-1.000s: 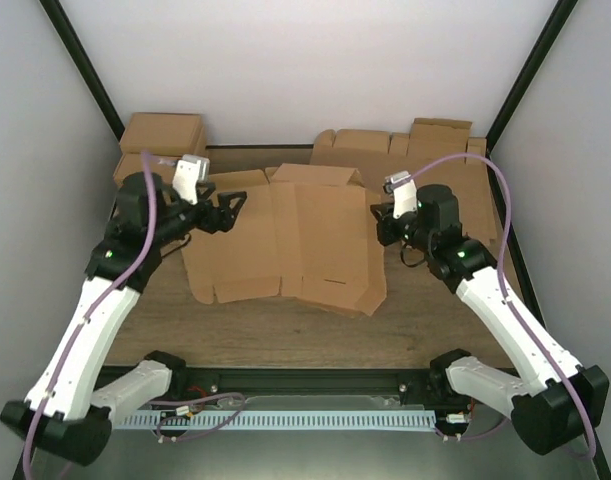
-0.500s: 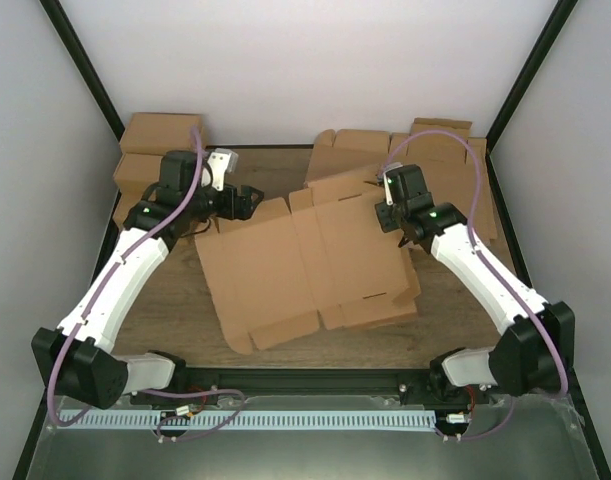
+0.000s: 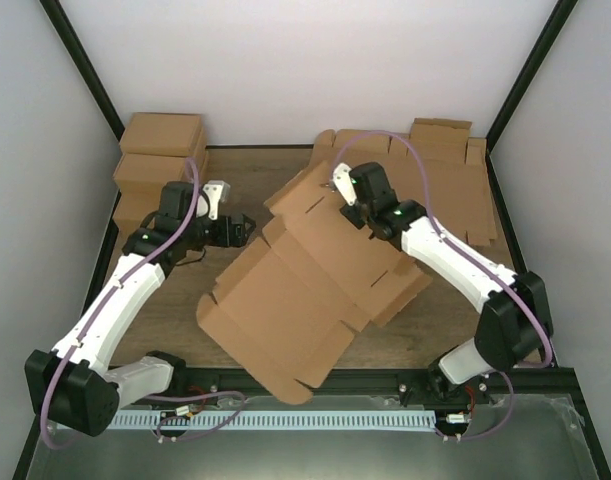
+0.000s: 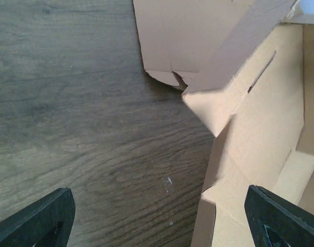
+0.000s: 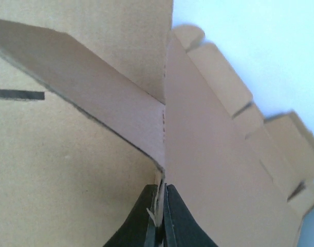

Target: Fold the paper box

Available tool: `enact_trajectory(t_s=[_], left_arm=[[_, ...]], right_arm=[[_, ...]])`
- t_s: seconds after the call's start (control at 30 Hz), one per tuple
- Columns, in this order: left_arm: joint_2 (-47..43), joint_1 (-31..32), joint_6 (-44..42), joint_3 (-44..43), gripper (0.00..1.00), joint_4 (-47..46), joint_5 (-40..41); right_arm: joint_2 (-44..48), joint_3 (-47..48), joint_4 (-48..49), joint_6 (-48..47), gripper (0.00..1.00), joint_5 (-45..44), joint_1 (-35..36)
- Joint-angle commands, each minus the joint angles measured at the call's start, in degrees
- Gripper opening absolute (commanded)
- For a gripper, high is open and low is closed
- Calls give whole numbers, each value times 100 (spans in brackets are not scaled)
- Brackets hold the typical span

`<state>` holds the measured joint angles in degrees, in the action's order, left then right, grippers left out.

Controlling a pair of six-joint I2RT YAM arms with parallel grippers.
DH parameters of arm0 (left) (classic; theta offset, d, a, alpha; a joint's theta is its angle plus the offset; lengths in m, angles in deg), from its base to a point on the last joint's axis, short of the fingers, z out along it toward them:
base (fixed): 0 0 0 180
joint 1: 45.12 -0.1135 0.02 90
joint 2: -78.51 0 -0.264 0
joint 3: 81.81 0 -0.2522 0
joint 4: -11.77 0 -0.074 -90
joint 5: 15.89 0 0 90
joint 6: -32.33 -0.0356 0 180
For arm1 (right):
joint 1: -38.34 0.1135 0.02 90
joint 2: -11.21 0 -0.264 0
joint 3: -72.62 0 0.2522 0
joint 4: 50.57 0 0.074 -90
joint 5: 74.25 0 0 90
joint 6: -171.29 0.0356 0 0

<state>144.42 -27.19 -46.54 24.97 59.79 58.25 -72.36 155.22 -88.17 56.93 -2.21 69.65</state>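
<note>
The paper box (image 3: pixel 305 290) is one flat brown die-cut blank, lying slantwise across the table with its near corner over the front edge. My right gripper (image 3: pixel 357 220) is shut on a thin flap at the blank's far edge; in the right wrist view the fingers (image 5: pixel 172 216) pinch the paper box (image 5: pixel 69 170) edge-on. My left gripper (image 3: pixel 247 228) stands open just left of the blank and touches nothing. In the left wrist view the left gripper (image 4: pixel 159 218) spans bare wood, with the paper box (image 4: pixel 259 139) partly raised at the right.
Closed brown boxes (image 3: pixel 162 150) are stacked at the back left. A thick pile of cardboard blanks (image 3: pixel 445 170) lies at the back right, behind the right arm. The wooden table (image 3: pixel 175 300) shows bare to the left of the blank.
The right arm has swung left and turned the blank, which now lies slantwise and reaches past the front edge. The left gripper has come down and stays open.
</note>
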Motion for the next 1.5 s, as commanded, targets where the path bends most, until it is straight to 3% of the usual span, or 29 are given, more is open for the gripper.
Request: enact_trajectory(t_s=[0.0, 0.13, 0.33, 0.5, 0.63, 0.73, 0.97, 1.17, 1.47], left_arm=[[-18, -69, 297, 212, 93, -207, -137], [-106, -247, 712, 572, 94, -570, -524], [-932, -302, 833, 707, 95, -733, 201], [-1111, -549, 768, 292, 97, -130, 676], [-1161, -1255, 767, 138, 98, 69, 157], [-1141, -1564, 727, 137, 99, 26, -291], [-992, -1574, 586, 533, 99, -285, -996], [-795, -1573, 419, 788, 99, -386, -1694], [-482, -1371, 906, 1574, 98, -1055, -2349]], right_arm=[[-449, 952, 691, -877, 1, -70, 202], [-745, 1326, 1113, -1588, 1, -331, 426], [-729, 416, 2136, -3144, 1, -14, 1039], [-478, -412, 2850, -3310, 1, 45, 1597], [-284, -1116, 3378, -3548, 1, -93, 2126], [-171, -1536, 3634, -3530, 1, -274, 2440], [325, -2116, 3884, -3162, 1, -481, 3003], [578, -2333, 3478, -2876, 1, -525, 3548], [507, -2227, 2593, -2338, 2, -539, 4046]])
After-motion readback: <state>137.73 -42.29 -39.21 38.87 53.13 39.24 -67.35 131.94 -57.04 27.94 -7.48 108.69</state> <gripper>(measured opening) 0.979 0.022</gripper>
